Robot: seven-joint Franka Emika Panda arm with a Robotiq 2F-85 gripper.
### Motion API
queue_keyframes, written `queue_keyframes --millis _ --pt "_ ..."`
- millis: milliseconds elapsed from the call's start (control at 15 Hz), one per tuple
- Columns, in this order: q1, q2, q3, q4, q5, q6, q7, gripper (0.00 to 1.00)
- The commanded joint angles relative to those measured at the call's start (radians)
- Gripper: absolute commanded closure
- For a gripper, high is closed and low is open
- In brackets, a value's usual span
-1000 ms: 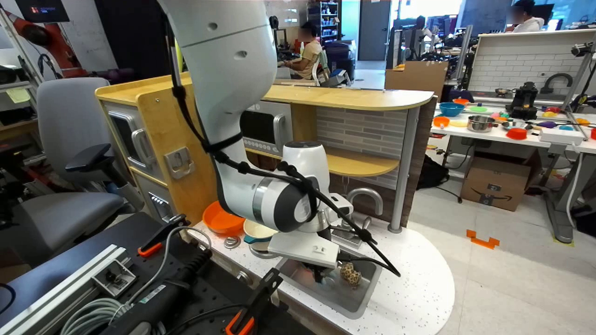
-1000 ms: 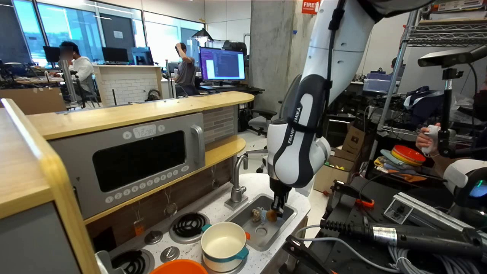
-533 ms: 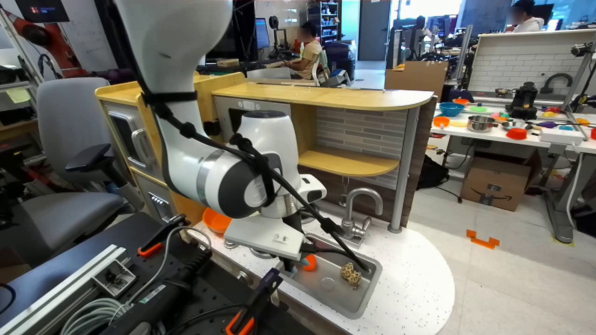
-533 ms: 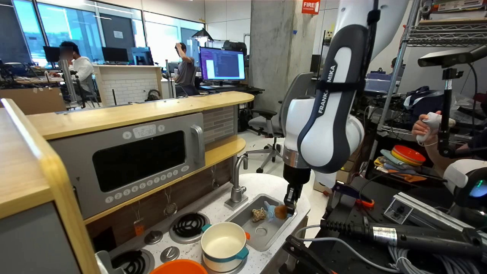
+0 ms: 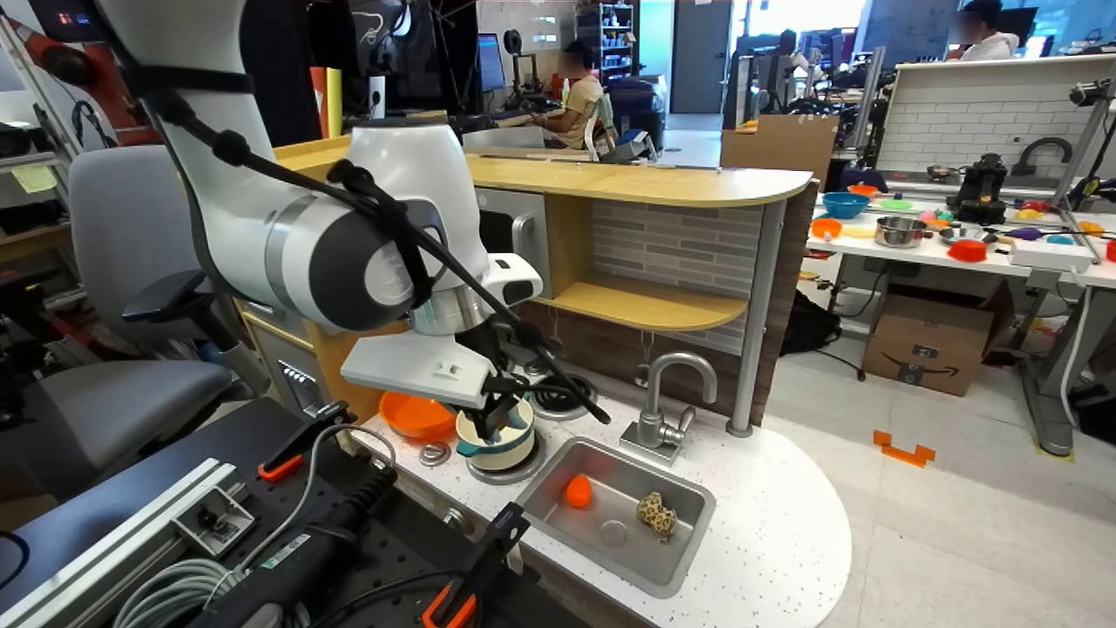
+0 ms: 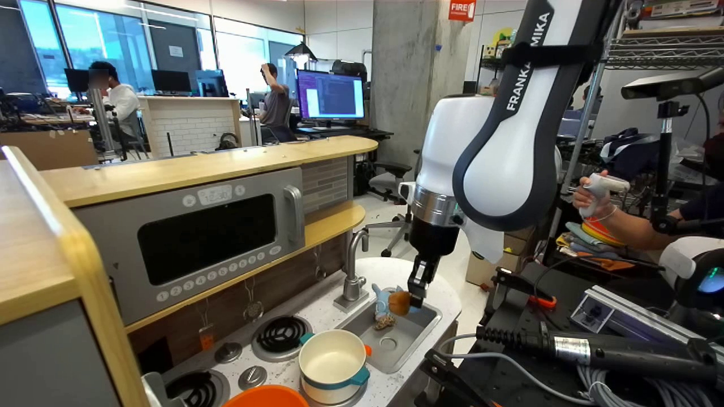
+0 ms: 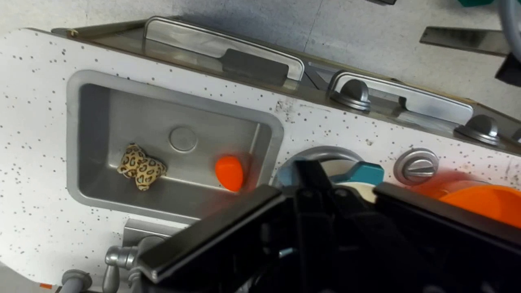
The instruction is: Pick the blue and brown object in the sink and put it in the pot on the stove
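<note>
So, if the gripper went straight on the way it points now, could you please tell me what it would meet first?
Probably the speckled countertop between the pot and the sink, since the gripper points steeply down. Depth is unclear, though, so it might catch the pot instead.

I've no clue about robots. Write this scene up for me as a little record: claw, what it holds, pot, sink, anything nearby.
Gripper: closed on the blue and brown object
Held object's place: in the air, not yet in the pot
Pot: cream, teal handles, on a stove burner
In the sink: leopard-print object, orange piece
Beside the pot: orange bowl
Beside the sink: faucet
</note>
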Motion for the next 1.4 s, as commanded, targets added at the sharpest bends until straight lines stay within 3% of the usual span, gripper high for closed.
queue_keyframes --millis 0,467,1333 --pt "0.121 -0.031 -0.041 0.012 0.024 -0.041 0.077 1.0" --pt "0.333 0.079 -0.149 0.144 0.02 -0.139 0.241 1.0" --pt "0.376 0.337 -0.137 0.484 0.014 -0.334 0.362 1.0"
